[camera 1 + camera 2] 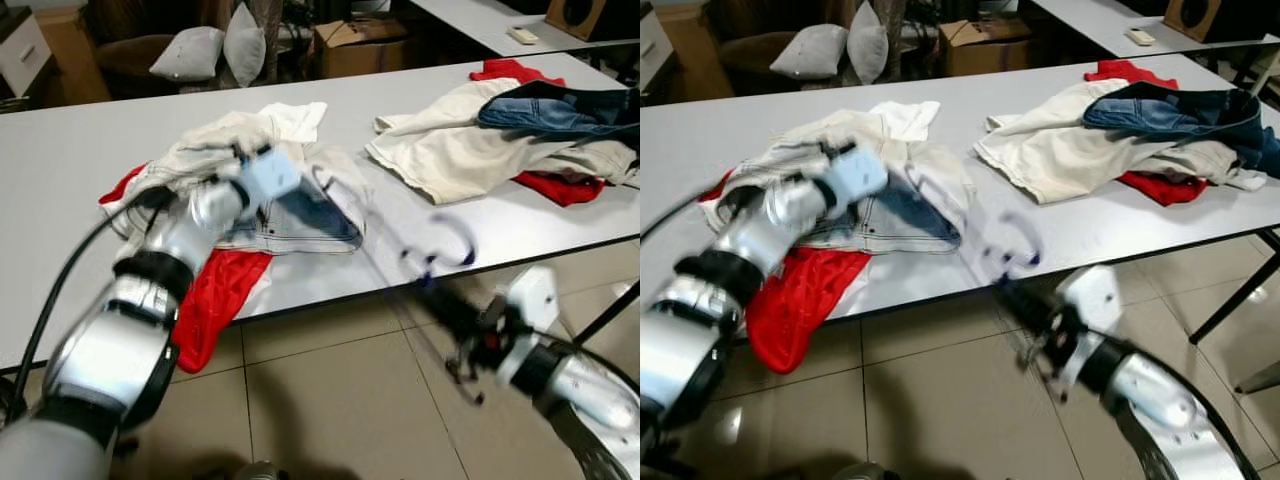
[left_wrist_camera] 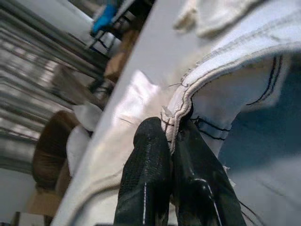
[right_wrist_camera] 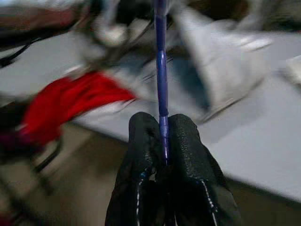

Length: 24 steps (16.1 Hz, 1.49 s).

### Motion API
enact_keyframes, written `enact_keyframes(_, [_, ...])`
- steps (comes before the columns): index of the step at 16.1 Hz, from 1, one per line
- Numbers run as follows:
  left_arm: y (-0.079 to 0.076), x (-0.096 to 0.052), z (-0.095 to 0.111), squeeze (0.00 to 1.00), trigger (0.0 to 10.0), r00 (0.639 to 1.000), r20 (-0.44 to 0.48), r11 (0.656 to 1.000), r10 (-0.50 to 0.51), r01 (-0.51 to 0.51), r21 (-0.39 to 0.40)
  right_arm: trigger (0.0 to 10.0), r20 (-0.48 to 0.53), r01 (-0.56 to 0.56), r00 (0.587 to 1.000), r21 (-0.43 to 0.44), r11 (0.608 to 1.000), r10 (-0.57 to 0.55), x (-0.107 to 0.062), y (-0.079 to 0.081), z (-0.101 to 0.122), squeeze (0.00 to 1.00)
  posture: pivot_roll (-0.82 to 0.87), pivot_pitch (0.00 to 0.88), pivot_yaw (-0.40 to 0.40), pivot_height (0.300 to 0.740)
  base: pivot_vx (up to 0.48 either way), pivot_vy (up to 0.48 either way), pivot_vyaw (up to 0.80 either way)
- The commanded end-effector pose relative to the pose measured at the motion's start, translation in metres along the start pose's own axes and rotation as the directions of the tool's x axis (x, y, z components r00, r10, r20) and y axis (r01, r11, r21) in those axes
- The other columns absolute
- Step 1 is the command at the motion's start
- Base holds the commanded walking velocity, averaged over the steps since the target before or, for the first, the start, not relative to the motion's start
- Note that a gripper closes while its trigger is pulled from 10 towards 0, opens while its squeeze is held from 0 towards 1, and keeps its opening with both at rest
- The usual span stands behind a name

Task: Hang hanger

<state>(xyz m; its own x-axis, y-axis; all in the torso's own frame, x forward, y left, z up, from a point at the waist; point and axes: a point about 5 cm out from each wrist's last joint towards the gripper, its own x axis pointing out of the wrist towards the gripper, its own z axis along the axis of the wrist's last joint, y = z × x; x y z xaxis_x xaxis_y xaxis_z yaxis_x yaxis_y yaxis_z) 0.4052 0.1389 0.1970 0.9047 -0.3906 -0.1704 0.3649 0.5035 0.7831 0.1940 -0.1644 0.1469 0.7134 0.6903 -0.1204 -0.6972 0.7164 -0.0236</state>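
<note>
A thin blue hanger (image 3: 161, 61) sticks up from my right gripper (image 3: 162, 123), which is shut on its rod. In the eye views this gripper (image 1: 432, 290) is blurred, just below the table's front edge, and the hanger's hook (image 1: 452, 246) curls over the tabletop. My left gripper (image 2: 172, 134) is shut on the stitched hem of a pale denim garment (image 2: 221, 61). That garment (image 1: 300, 215) lies in a heap on the white table (image 1: 60, 150), with the left arm's wrist (image 1: 268, 175) over it.
A red cloth (image 1: 220, 290) hangs over the table's front edge under the heap. A second pile of cream, blue and red clothes (image 1: 480, 140) lies at the right. Pillows (image 1: 190, 50) and a cardboard box (image 1: 355, 45) stand behind. Tiled floor (image 1: 330, 400) lies below.
</note>
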Motion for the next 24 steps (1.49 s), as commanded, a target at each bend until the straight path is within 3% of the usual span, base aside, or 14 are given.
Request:
enact_keyframes(1, [0.018,0.001,0.006,0.00,0.0,0.999,-0.005,0.999,0.044,-0.044,-0.022,10.0,-0.026,-0.063,0.998,0.020,0.998,0.063,-0.003,0.006,0.000,0.00,-0.02,0.000,0.071,0.740,0.000,0.000,0.00])
enact_keyframes(3, [0.041,0.000,0.018,0.00,0.0,0.997,0.016,0.997,0.080,-0.080,-0.007,10.0,-0.073,-0.106,0.991,0.050,0.993,0.110,-0.006,0.012,-0.007,0.00,-0.01,0.000,0.075,0.740,0.000,0.000,0.00])
enact_keyframes(6, [0.057,-0.003,0.034,0.00,0.0,0.996,0.078,0.999,0.037,-0.037,-0.003,10.0,-0.159,0.006,0.987,0.070,0.998,0.005,0.006,0.001,-0.023,0.00,0.00,0.000,0.083,0.740,0.000,0.000,0.00])
enact_keyframes(8, [0.054,-0.002,0.043,0.00,0.0,0.993,0.118,1.000,-0.023,0.025,-0.014,10.0,-0.162,0.060,0.986,0.082,0.995,-0.046,0.020,-0.008,-0.028,0.00,0.01,0.000,0.087,0.740,0.000,0.000,0.00])
enact_keyframes(9, [0.043,0.000,0.052,0.00,0.0,0.982,0.159,0.995,-0.102,0.104,-0.008,10.0,-0.104,0.074,0.993,0.118,0.990,-0.062,0.040,-0.016,-0.022,0.00,0.02,0.000,0.088,0.740,0.000,0.000,0.00])
enact_keyframes(11, [0.038,0.001,0.056,0.00,0.0,0.976,0.173,0.991,-0.129,0.132,-0.002,10.0,-0.076,0.062,0.996,0.136,0.989,-0.052,0.051,-0.019,-0.019,0.00,0.02,0.000,0.089,0.740,0.000,0.000,0.00])
enact_keyframes(13, [0.029,0.003,0.065,0.00,0.0,0.967,0.195,0.986,-0.166,0.168,0.007,10.0,-0.040,0.033,0.999,0.201,0.979,-0.026,0.082,-0.025,-0.014,0.00,0.03,0.000,0.088,0.740,0.000,0.000,0.00])
enact_keyframes(15, [0.029,0.001,0.068,0.00,0.0,0.963,0.202,0.984,-0.176,0.179,0.002,10.0,-0.061,0.062,0.997,0.262,0.963,-0.048,0.097,-0.033,-0.018,0.00,0.03,0.000,0.085,0.740,0.000,0.000,0.00])
enact_keyframes(17, [0.033,-0.002,0.065,0.00,0.0,0.967,0.190,0.985,-0.170,0.171,0.009,10.0,-0.075,0.121,0.992,0.315,0.941,-0.102,0.102,-0.040,-0.020,0.00,0.04,0.000,0.082,0.740,0.000,0.000,0.00])
enact_keyframes(19, [0.046,-0.011,0.054,0.00,0.0,0.975,0.153,0.986,-0.164,0.164,0.012,10.0,-0.074,0.339,0.939,0.387,0.858,-0.337,0.098,-0.081,-0.016,0.00,0.04,0.000,0.077,0.740,0.000,0.000,0.00])
enact_keyframes(20, [0.047,-0.012,0.052,0.00,0.0,0.977,0.140,0.987,-0.162,0.161,0.015,10.0,-0.069,0.368,0.925,0.405,0.837,-0.373,0.096,-0.089,-0.013,0.00,0.04,0.000,0.077,0.740,0.000,0.000,0.00])
enact_keyframes(21, [0.056,-0.017,0.043,0.00,0.0,0.985,0.109,0.991,-0.137,0.137,0.012,10.0,-0.026,0.416,0.896,0.396,0.819,-0.443,0.089,-0.112,0.005,0.00,0.05,0.000,0.061,0.740,0.000,0.000,0.00])
enact_keyframes(22, [0.061,-0.018,0.042,0.00,0.0,0.987,0.105,0.993,-0.120,0.120,0.007,10.0,-0.001,0.420,0.891,0.378,0.825,-0.454,0.087,-0.120,0.014,0.00,0.05,0.000,0.061,0.740,0.000,0.000,0.00])
enact_keyframes(24, [0.091,-0.025,0.049,0.00,0.0,0.991,0.130,0.998,-0.025,0.031,-0.048,10.0,0.153,0.424,0.870,0.254,0.869,-0.469,0.080,-0.155,0.079,0.00,0.05,0.000,0.053,0.740,0.000,0.000,0.00])
